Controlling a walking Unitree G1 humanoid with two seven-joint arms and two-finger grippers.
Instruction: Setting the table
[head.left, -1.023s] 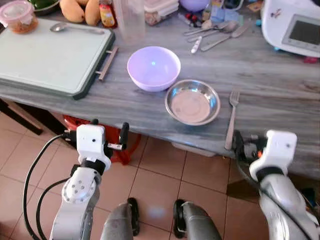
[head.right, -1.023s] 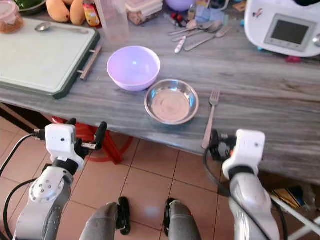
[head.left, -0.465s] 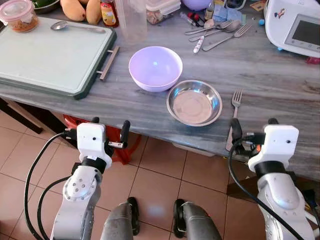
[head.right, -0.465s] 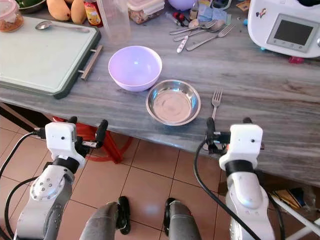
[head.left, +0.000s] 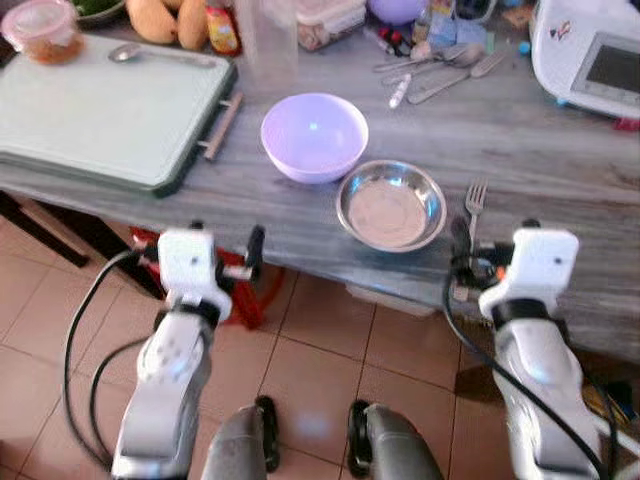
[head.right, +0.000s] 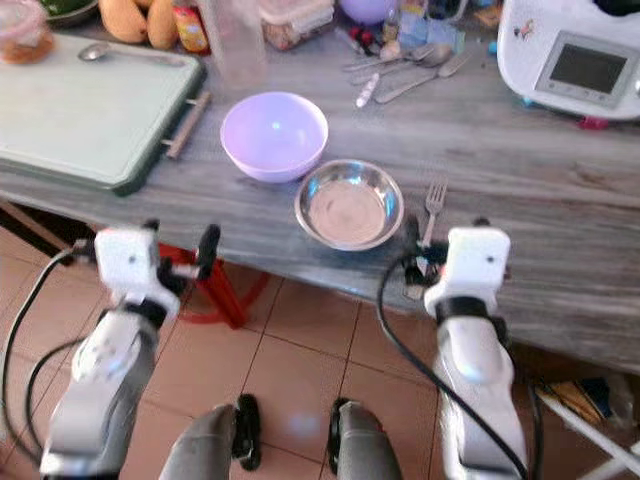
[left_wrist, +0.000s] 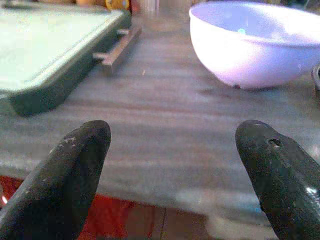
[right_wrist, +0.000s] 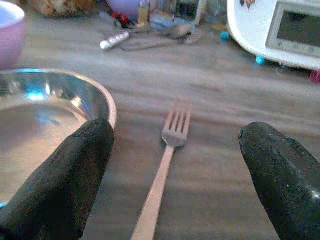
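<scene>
Lilac bowl, silver dish, pale green board, grey-streaked counter.

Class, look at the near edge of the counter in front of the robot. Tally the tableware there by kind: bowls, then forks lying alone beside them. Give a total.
Bowls: 2, the purple bowl and the steel bowl
Forks: 1, the fork just right of the steel bowl
Total: 3

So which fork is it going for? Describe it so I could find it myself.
Start at the grey stone counter and find the steel bowl near its front edge. The fork lies alone just right of it, tines pointing away, below the right gripper's open fingers, apart from the cutlery pile at the back.
</scene>
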